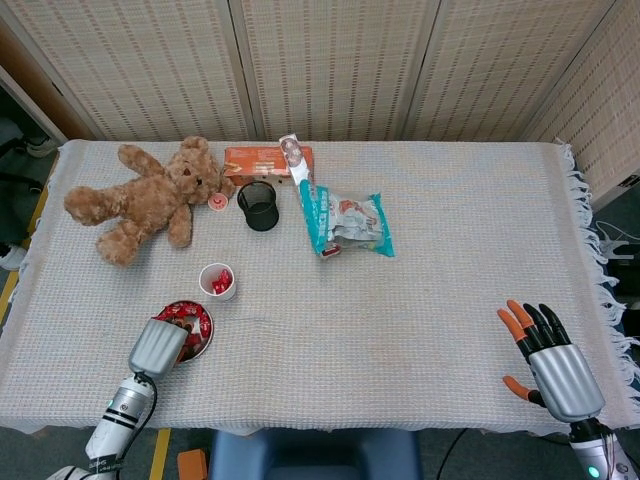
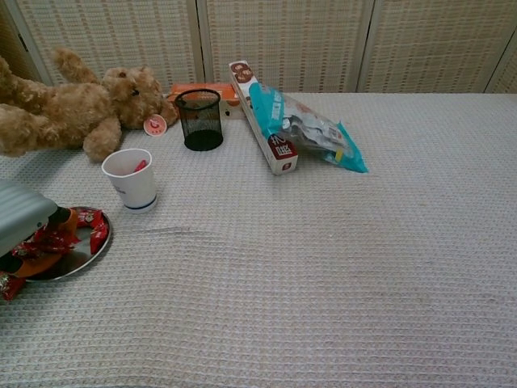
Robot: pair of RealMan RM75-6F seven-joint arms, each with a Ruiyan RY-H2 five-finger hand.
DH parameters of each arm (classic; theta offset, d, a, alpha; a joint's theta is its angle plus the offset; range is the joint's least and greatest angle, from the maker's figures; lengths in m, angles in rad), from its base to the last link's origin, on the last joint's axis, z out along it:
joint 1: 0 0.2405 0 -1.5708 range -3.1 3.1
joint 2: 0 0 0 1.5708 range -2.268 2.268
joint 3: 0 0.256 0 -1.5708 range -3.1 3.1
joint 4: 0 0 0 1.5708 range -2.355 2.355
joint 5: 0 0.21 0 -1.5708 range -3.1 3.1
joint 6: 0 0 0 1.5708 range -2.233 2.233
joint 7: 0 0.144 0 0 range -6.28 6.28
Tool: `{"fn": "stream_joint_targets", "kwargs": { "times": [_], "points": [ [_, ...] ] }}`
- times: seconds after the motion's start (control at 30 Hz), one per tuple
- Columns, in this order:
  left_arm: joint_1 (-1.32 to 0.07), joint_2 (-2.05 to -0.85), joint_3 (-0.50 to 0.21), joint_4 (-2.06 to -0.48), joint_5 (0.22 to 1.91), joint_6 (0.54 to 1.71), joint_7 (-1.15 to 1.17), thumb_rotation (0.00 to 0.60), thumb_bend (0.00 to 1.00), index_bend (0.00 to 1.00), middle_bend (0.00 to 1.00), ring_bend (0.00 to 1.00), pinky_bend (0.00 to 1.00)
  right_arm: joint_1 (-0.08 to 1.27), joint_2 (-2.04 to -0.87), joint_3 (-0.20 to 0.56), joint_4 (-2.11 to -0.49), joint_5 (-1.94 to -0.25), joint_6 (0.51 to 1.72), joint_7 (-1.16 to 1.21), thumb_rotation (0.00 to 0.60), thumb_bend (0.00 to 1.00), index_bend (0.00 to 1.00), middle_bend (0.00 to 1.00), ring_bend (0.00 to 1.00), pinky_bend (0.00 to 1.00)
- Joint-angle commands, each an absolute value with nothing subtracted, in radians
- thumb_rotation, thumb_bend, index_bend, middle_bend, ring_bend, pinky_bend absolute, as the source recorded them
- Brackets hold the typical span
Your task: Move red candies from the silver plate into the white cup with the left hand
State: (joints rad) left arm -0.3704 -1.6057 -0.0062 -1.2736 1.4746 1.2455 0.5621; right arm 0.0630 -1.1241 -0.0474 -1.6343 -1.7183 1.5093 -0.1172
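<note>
Silver plate (image 1: 203,333): round, shallow, shiny rim, flat on the surface at the near-left edge, partly covered by the left hand (image 1: 157,346). Red candies (image 2: 90,226): wrapped, glossy red, heaped in the plate; chest view shows the left hand's curled fingers gripping a bunch of wrappers over the plate's near side. One candy lies at the frame's left edge, at about 8 o'clock from the plate. White cup (image 1: 217,282): upright, dark band near the base, just beside the plate at its 1 o'clock, not touching. A few red candies lie inside.
</note>
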Motion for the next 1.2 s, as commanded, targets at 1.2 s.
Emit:
{"fn": "stream_joint_targets", "kwargs": {
  "times": [1.2],
  "points": [
    [-0.636,-1.628,-0.226,-1.351,1.284,1.129,0.721,0.6,0.46,0.39,0.48,0.51,0.97,0.061,-1.116,-0.041,-1.633,-1.704,1.514,-0.101,0.6,0.07,0.0,0.0,0.0,0.0]
  ]
}}
